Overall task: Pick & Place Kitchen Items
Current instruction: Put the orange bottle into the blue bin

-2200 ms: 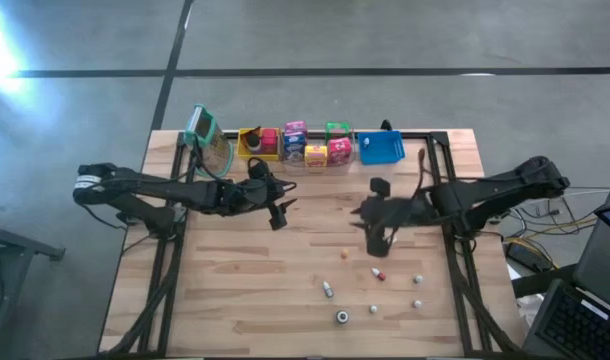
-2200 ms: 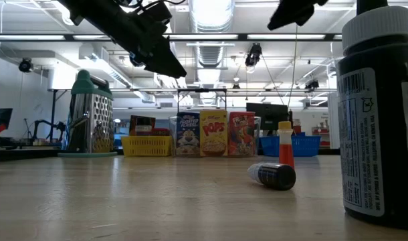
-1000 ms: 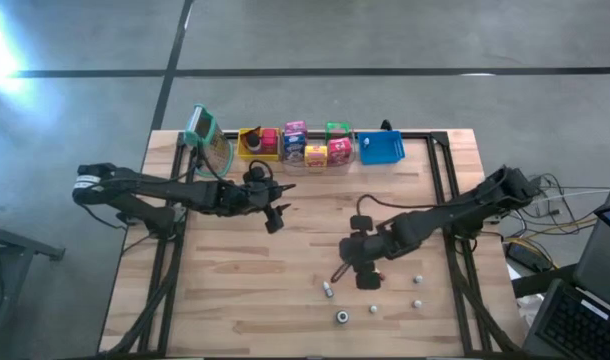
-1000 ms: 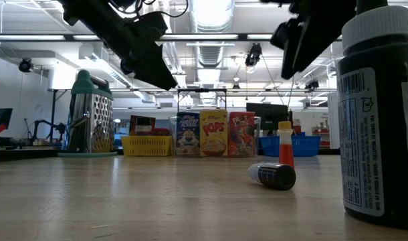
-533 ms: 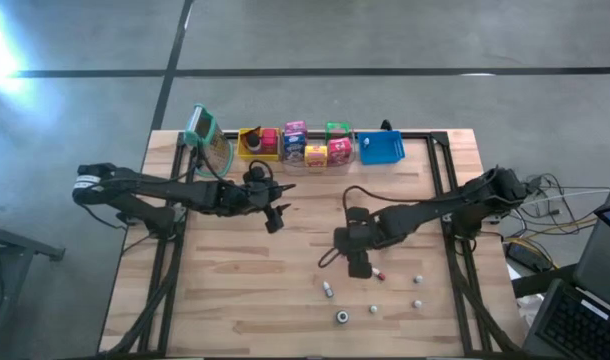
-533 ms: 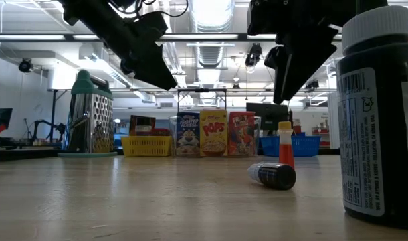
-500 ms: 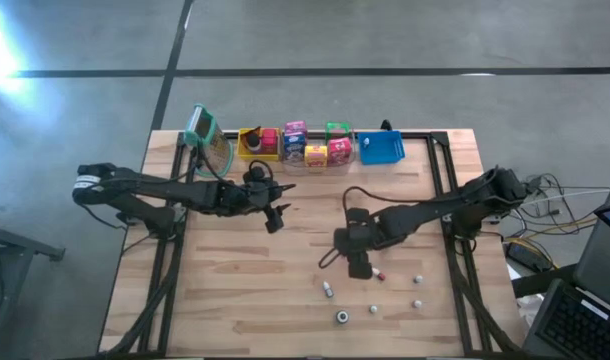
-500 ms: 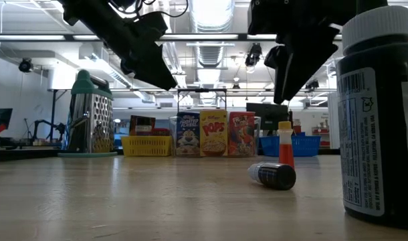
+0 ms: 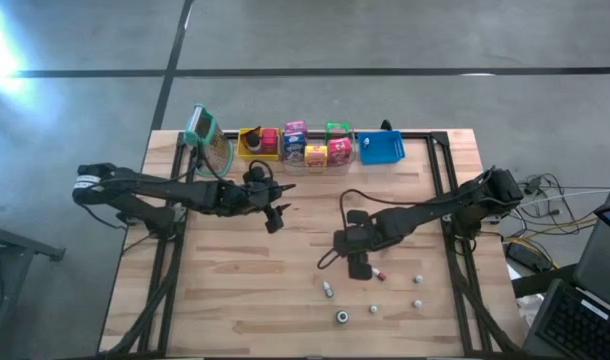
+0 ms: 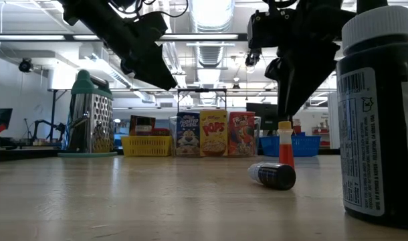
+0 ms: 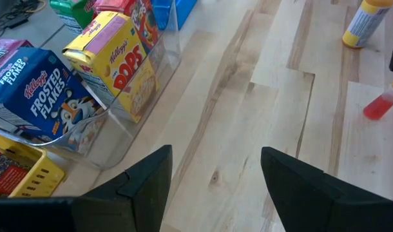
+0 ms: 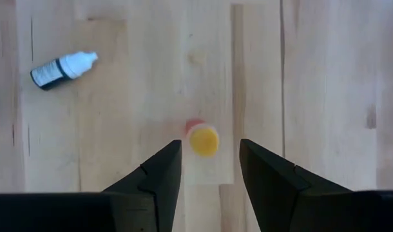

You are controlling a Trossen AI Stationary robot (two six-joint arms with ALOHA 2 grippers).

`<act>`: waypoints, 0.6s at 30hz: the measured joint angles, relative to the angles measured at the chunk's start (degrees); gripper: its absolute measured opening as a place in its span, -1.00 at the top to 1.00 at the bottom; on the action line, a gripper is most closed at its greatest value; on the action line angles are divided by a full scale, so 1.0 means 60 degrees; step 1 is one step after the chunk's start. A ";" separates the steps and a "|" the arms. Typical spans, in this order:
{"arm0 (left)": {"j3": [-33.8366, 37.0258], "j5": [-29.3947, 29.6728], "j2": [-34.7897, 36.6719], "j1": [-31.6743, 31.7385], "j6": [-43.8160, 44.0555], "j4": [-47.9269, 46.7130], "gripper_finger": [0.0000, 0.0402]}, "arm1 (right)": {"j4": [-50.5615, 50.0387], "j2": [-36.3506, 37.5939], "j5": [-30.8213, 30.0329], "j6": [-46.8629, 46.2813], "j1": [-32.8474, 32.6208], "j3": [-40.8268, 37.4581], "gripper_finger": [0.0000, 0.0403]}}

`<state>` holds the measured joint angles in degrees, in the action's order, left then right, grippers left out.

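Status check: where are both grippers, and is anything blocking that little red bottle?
Right gripper open, directly above upright red bottle. Left gripper open, idle near cereal bin. Nothing blocking.

Blue box [image 11: 38,96]: it says "Kellogg's FROSTED FLAKES" in white letters.
Yellow box [image 11: 122,61]: it says "Kellogg's" and "POPS" in big red letters.
Low view, yellow box in the middle: "POPS" can be read there too.
Big dark bottle [image 10: 381,120]: it has a barcode with tiny numbers, too small to read.
Red box [image 10: 242,142]: its words cannot be read.
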<state>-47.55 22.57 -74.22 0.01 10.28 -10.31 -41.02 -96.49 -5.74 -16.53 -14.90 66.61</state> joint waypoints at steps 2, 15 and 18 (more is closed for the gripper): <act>0.0004 0.0000 0.0000 0.0000 0.0002 -0.0005 -0.21 | 0.0099 0.0002 0.0000 0.0004 0.0012 -0.0004 0.23; 0.0002 0.0000 0.0000 0.0000 0.0003 -0.0003 -0.21 | 0.0229 -0.0172 0.0237 -0.0033 0.0109 -0.0066 0.10; 0.0003 0.0000 -0.0002 0.0000 0.0004 -0.0005 -0.21 | 0.0231 -0.0350 0.0240 -0.0007 0.0120 -0.0076 0.13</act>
<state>-47.53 22.57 -74.23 0.01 10.31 -10.34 -39.63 -98.59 -4.29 -16.58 -14.17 66.15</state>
